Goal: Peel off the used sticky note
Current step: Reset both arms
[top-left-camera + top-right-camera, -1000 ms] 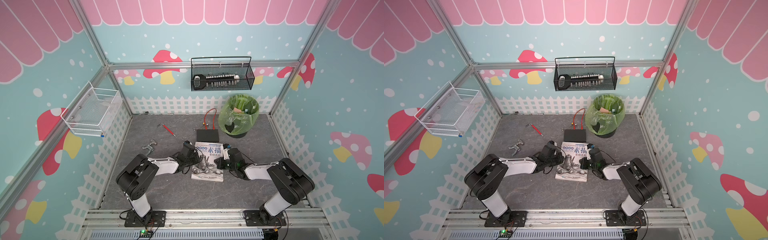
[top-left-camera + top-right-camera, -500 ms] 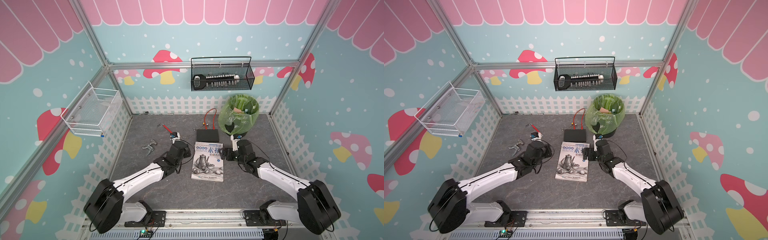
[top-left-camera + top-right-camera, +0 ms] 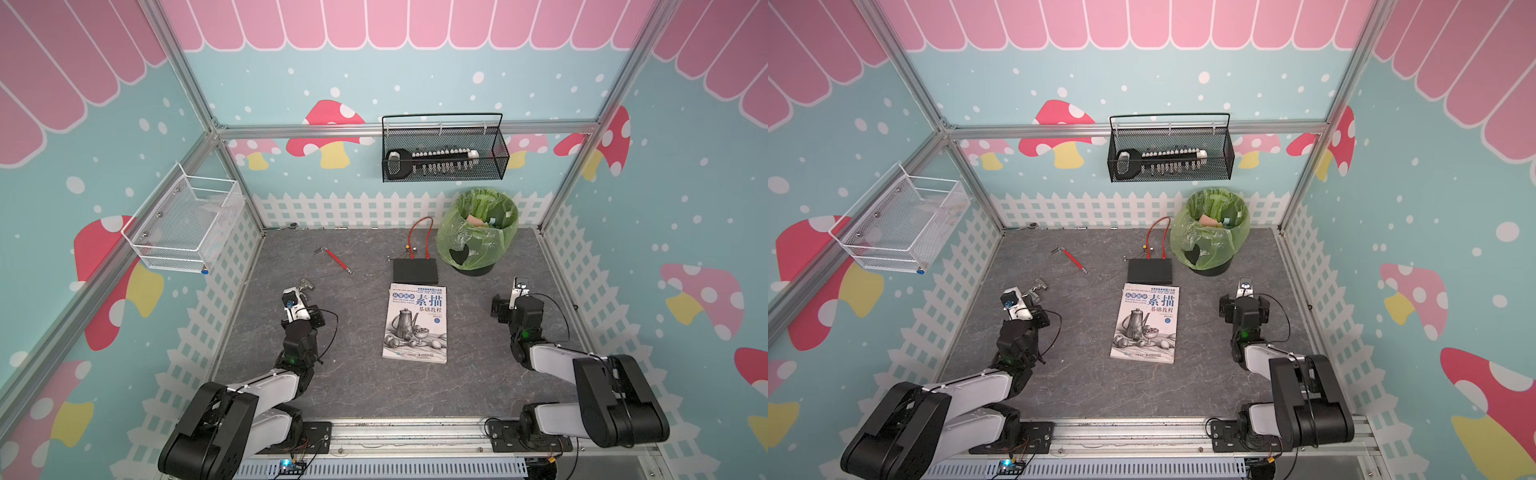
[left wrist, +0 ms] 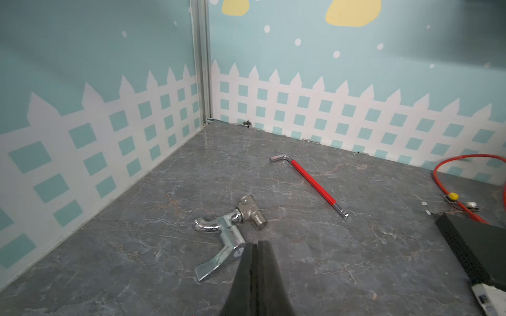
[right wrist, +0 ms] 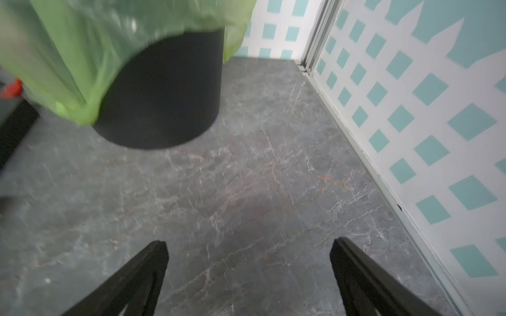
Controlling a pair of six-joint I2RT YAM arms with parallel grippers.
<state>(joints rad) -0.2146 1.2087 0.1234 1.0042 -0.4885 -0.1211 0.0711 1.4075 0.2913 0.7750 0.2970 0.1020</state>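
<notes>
Grey tabletop [image 3: 357, 386], both top views: book [image 3: 417, 322] flat between left gripper [image 3: 304, 296] and right gripper [image 3: 513, 297], apart from both; sticky note not discernible. Left wrist: fingers [image 4: 267, 273] pressed together, chrome tap [image 4: 227, 232] just beside. Right wrist: fingers [image 5: 142, 273] spread wide, empty, bin [image 5: 164, 95] ahead.

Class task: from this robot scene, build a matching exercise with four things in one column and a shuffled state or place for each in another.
Column one
1. book
2. left gripper
3. right gripper
4. hex key

Column two
A. open, near the bin
B. red handle
C. shut, by the chrome tap
D. lying flat, cover up

Pairs: 1-D, 2-C, 3-A, 4-B
</notes>
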